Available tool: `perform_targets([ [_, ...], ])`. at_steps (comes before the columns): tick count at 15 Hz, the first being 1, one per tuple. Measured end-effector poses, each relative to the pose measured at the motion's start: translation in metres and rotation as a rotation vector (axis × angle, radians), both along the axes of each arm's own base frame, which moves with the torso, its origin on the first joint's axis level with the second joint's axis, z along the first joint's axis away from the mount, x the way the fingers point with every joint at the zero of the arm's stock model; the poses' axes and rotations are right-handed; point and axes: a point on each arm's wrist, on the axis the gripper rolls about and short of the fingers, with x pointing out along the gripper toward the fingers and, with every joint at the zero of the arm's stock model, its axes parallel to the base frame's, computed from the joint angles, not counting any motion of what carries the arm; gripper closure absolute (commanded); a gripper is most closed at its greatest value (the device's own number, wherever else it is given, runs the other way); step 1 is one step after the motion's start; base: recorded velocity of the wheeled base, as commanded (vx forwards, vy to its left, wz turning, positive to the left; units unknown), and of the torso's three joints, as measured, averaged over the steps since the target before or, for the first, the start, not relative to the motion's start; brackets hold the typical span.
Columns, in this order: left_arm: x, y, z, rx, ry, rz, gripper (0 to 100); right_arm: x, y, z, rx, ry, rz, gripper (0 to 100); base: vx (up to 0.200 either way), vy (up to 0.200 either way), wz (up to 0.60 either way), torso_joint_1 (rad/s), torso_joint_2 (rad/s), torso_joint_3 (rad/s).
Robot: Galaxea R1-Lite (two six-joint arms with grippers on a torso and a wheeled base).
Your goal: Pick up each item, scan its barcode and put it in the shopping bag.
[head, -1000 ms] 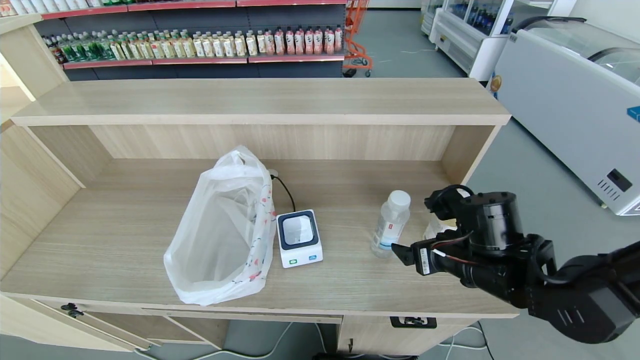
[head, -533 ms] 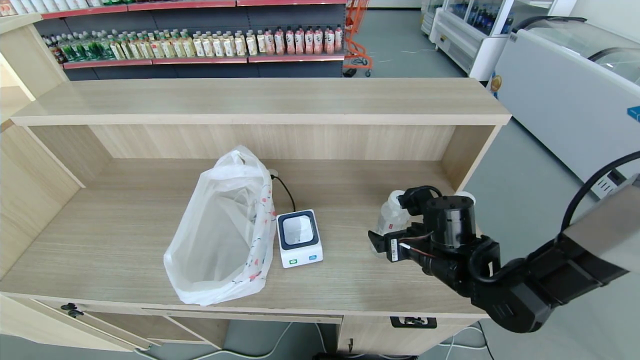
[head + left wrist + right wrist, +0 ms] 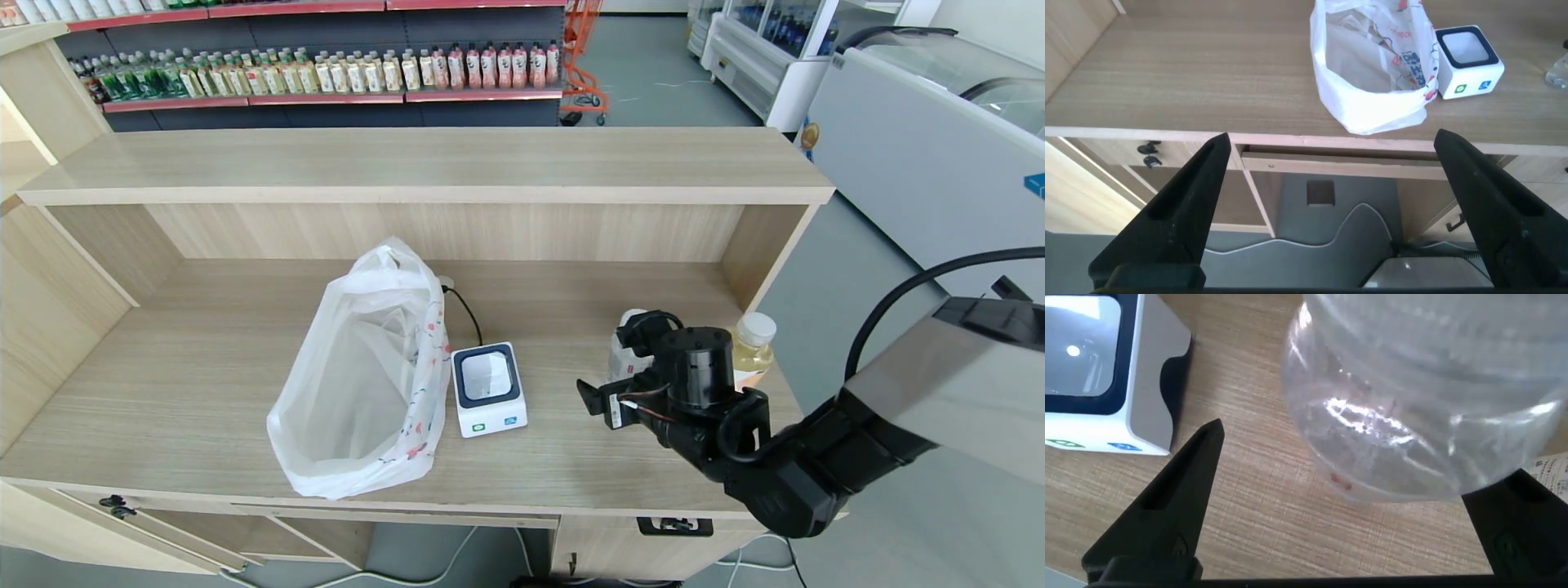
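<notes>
Right end effector [image 3: 1360,461] was wide open, gripping nothing, bottle [image 3: 1413,392] between its jaws. Bottle looked light, slick, squashy: take mid-body, gently.

1. A light wood counter [image 3: 204,384], walled at the back and sides, carries everything.
2. A white plastic bag [image 3: 367,384] sits left of the middle, its mouth gaping open.
3. A small white scanner [image 3: 488,389] stands just beside the bag's right side, window facing up. A black cable [image 3: 467,310] runs from it toward the back.
4. A clear bottle [image 3: 622,359] stands upright to the right of the scanner, apart from it.
5. A yellow bottle [image 3: 751,347] with a white cap stands near the counter's right edge.
</notes>
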Motion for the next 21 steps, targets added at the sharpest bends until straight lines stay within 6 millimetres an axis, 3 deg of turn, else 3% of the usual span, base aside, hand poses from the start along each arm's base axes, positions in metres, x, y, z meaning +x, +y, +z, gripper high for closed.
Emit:
perform_targets([
  [9,0.0,0.0,0.0,0.0,0.0,0.0,0,0.012,0.003,-0.007,-0.022,-0.034,0.019,0,0.0,0.0,0.0,0.0,0.0,0.0],
  [10,0.0,0.0,0.0,0.0,0.0,0.0,0,0.015,0.002,-0.006,-0.01,-0.039,0.036,100,0.0,0.0,0.0,0.0,0.0,0.0],
  [14,0.0,0.0,0.0,0.0,0.0,0.0,0,0.025,-0.001,-0.004,-0.012,-0.057,0.063,100,0.0,0.0,0.0,0.0,0.0,0.0],
  [21,0.0,0.0,0.0,0.0,0.0,0.0,0,0.025,-0.002,-0.008,-0.013,-0.05,0.063,100,0.0,0.0,0.0,0.0,0.0,0.0],
])
